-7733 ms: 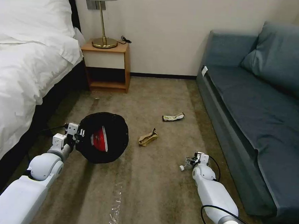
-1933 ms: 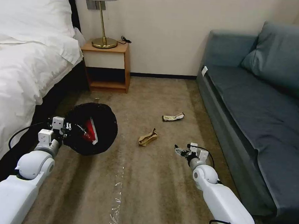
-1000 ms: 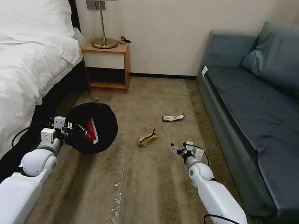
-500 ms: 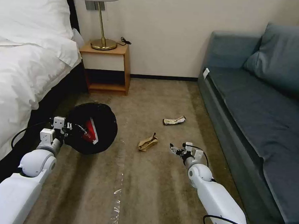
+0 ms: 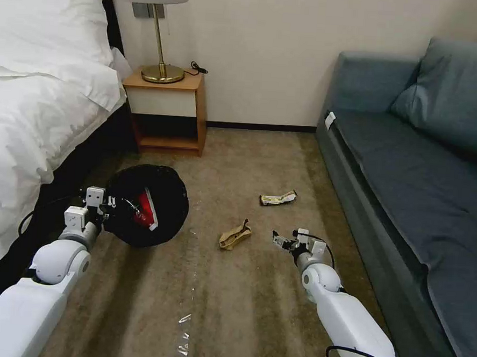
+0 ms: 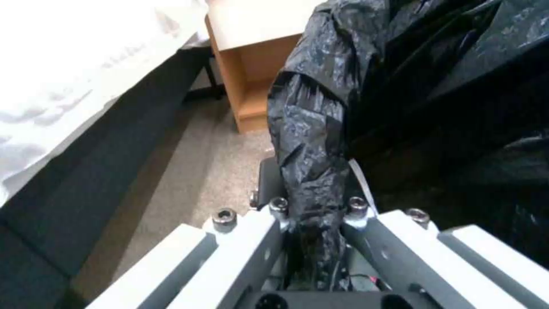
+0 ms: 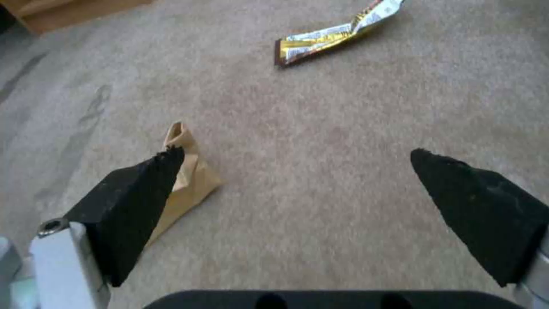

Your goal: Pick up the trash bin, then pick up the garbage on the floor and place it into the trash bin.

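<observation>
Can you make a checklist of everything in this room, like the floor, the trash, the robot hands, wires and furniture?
Surface: tan carpet, a strip of clear tape stuck near the front.
Job's things: trash bin with black bag lifted, red-and-white carton inside; brown paper scrap and snack wrapper on the carpet.
Clutter: nothing seen besides the litter.
Grippers: left gripper clamped on the bin's bagged rim; right gripper low over the carpet beside the scrap, jaws wide open and empty.
Cables: black cable looped at the right wrist; another at the left wrist; a cord by the lamp.
Surroundings: bed, nightstand with lamp, blue sofa.
</observation>
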`<state>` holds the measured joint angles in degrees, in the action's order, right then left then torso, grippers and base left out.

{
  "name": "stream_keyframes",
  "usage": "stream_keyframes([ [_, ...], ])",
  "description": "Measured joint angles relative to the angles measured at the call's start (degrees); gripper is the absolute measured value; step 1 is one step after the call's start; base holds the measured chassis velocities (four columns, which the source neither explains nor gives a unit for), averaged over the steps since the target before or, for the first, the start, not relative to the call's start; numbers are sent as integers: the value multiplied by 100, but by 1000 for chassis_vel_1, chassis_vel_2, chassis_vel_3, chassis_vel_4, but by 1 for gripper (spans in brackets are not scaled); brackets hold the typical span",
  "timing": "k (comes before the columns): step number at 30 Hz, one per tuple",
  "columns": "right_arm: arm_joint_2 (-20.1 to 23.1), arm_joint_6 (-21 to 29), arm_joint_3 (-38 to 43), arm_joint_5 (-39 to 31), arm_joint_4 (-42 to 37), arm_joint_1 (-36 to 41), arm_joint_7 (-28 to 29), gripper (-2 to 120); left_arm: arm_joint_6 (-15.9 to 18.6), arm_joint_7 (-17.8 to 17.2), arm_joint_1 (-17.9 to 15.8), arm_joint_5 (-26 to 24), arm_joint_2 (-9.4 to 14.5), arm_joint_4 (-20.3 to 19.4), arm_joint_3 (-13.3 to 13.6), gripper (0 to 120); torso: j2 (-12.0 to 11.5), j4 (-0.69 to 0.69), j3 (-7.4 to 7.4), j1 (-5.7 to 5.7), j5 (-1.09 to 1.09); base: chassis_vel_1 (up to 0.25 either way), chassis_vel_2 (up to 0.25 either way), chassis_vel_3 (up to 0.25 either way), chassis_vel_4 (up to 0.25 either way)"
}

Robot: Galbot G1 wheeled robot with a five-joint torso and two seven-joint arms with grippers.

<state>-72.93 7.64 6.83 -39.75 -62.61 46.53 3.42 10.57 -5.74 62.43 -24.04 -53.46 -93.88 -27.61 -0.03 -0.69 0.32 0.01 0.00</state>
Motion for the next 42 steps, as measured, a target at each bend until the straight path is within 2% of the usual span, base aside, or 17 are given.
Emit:
stream_keyframes([
  [23, -60, -5, -59, 30, 237, -179, -112, 100, 3, 37, -65, -8, -15, 115, 6, 1, 0, 0, 0, 0, 0, -71, 66, 76, -72],
  [42, -174, -11, -113, 84, 350, -314, -120, 100, -23, 115, -84, -63, 75, 172, -15, 1, 0, -1, 0, 0, 0, -83, 86, 77, -79],
])
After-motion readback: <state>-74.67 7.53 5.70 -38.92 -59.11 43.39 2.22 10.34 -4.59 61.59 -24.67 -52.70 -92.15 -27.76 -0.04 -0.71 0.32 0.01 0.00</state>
